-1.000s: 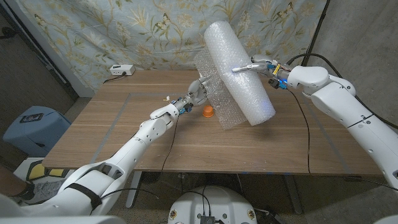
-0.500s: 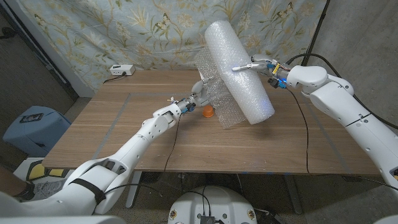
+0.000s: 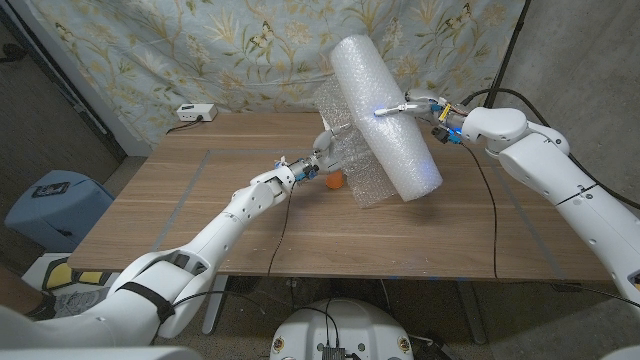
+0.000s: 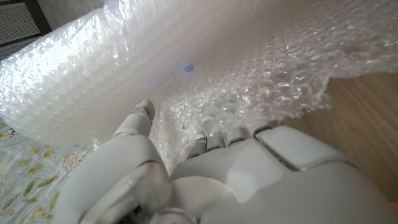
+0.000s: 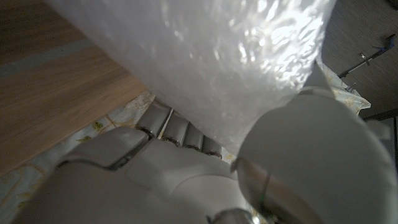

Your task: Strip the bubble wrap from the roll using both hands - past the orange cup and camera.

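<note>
- Head view puts the roll [image 3: 385, 115] up off the surface [image 3: 180, 215], tilted, its long axis running from the upper end near the backdrop down toward the robot's right, lower end hanging just above the wood.
- Right hand [image 3: 415, 107] grips the roll about midway along, on the side facing the right arm; in the right wrist view its fingers [image 5: 177, 132] curl under the roll's curved wall, so it is closed on the roll.
- Loose sheet of bubble wrap [image 3: 345, 160] hangs off the roll's left flank, toward the left arm, and trails down to the surface beside the orange cup [image 3: 335, 179].
- Left hand [image 3: 305, 167] is at that hanging edge; the left wrist view shows its fingers [image 4: 214, 142] buried in the crumpled wrap with the thumb set against it, so I judge it is only touching the sheet.
- Relation that matters: the free sheet lies between the two hands, so drawing the left hand away from the roll, crosswise to the long axis, should peel more off while the right holds the roll.
- Orange cup sits on the table well below the left hand, out of that pull's path.
- Wrap looks clear, pebbled with small bubbles, soft and rumpled at the torn edge; the roll itself is bubbly, thick and pale.
- Camera named in the task I cannot make out.
</note>
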### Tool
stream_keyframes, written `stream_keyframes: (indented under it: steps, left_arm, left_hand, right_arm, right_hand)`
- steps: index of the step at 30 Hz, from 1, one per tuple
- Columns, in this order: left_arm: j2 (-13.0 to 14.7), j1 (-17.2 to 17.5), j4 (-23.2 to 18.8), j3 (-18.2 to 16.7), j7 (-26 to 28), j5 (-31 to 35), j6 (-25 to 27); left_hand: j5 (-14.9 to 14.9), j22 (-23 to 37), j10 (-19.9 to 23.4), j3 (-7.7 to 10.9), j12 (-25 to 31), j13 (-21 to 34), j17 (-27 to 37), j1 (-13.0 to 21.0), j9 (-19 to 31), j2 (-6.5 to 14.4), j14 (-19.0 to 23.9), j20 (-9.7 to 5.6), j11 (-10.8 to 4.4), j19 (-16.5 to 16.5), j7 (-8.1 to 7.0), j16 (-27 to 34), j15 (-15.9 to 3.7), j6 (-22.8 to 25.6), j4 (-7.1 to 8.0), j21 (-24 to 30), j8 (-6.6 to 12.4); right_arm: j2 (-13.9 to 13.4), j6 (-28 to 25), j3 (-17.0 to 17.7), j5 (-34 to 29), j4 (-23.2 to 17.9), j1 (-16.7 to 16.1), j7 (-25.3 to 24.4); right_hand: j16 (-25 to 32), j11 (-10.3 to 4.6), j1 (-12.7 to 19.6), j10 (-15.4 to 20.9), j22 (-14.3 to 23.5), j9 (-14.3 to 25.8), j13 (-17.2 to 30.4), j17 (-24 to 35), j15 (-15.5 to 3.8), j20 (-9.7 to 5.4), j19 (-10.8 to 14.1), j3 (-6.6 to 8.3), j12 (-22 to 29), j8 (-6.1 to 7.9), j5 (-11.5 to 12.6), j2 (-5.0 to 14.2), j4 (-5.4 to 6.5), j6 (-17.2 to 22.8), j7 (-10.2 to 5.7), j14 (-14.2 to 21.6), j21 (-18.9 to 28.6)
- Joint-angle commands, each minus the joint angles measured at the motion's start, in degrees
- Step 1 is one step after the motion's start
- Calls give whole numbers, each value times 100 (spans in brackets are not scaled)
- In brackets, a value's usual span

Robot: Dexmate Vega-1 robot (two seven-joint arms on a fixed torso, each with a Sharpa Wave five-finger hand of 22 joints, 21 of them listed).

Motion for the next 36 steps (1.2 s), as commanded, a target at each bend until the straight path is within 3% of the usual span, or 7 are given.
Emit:
stream_keyframes:
  steps: [1, 9, 12, 13, 17, 21, 36]
  left_arm:
    - [-82, -111, 110, -23, -60, -73, 259]
    - [-99, -172, 176, -50, -51, -124, 447]
    - [-81, -189, 153, -54, 26, -133, 570]
    - [-60, -183, 96, -56, 112, -133, 640]
    - [-13, -78, -201, -121, 570, -193, 853]
    - [30, -27, -386, -135, 874, -226, 991]
    - [80, 126, -767, -119, 1548, -285, 1121]
  left_hand:
    - [36, 8, 212, -35, 66, 44, 9, 140, 19, 9, 179, -32, 0, 140, 22, 59, -33, 178, 12, 60, 68]
    - [48, 13, 519, -59, 171, 89, 15, 382, 31, 31, 565, -104, -45, 388, 64, 138, -93, 507, 4, 148, 147]
    - [53, 16, 761, -77, 248, 115, 39, 540, 40, 85, 939, -182, -60, 549, 70, 239, -255, 782, 19, 210, 210]
    - [52, 18, 873, -88, 286, 123, 49, 565, 43, 102, 1020, -182, -93, 569, 50, 260, -288, 858, 32, 219, 226]
    - [77, 21, 1570, -58, 493, 179, 107, 813, 59, 251, 2001, -295, -298, 1056, 4, 551, -598, 1549, 43, 425, 374]
    - [89, 25, 2039, 4, 633, 218, 131, 958, 68, 328, 2572, -417, -434, 1410, -59, 722, -834, 2036, 54, 589, 494]
    - [91, 58, 3078, 177, 937, 346, 176, 1312, 96, 448, 3671, -766, -738, 2149, -287, 1048, -1351, 3121, 54, 1017, 762]
  right_arm:
    - [3, -34, -32, -13, 69, 41, 36]
    - [43, -58, -79, -28, 147, 114, 88]
    - [52, -64, -84, -28, 168, 131, 108]
    - [52, -62, -85, -28, 175, 134, 117]
    - [46, -78, -83, -23, 180, 134, 144]
    - [37, -91, -66, -9, 173, 119, 160]
    - [24, -150, -29, 97, 166, 60, 220]
  right_hand:
    - [-13, -331, 853, 407, 16, 26, 18, 18, -988, 13, -9, -13, 54, 16, 27, 911, 6, 44, -20, 324, 52]
    - [-21, -345, 841, 411, 16, 34, 11, 39, -983, 16, -13, -32, 56, 7, 28, 912, 13, 43, -13, 335, 61]
    - [-33, -347, 838, 410, 16, 38, 14, 42, -982, 15, -19, -34, 60, 4, 30, 920, 17, 45, -20, 332, 63]
    - [-37, -343, 838, 410, 16, 38, 12, 40, -982, 17, -23, -32, 58, 1, 31, 926, 19, 40, -23, 330, 62]
    - [-49, -336, 834, 389, 16, 42, 15, 46, -982, 16, -30, -34, 54, -2, 33, 935, 23, 42, -20, 328, 64]
    - [-59, -346, 831, 400, 16, 47, 12, 56, -981, 18, -32, -38, 59, -7, 36, 940, 25, 42, -23, 327, 69]
    - [-96, -320, 825, 397, 16, 63, -1, 75, -986, 21, -41, -55, 57, -20, 42, 958, 28, 55, -29, 340, 86]
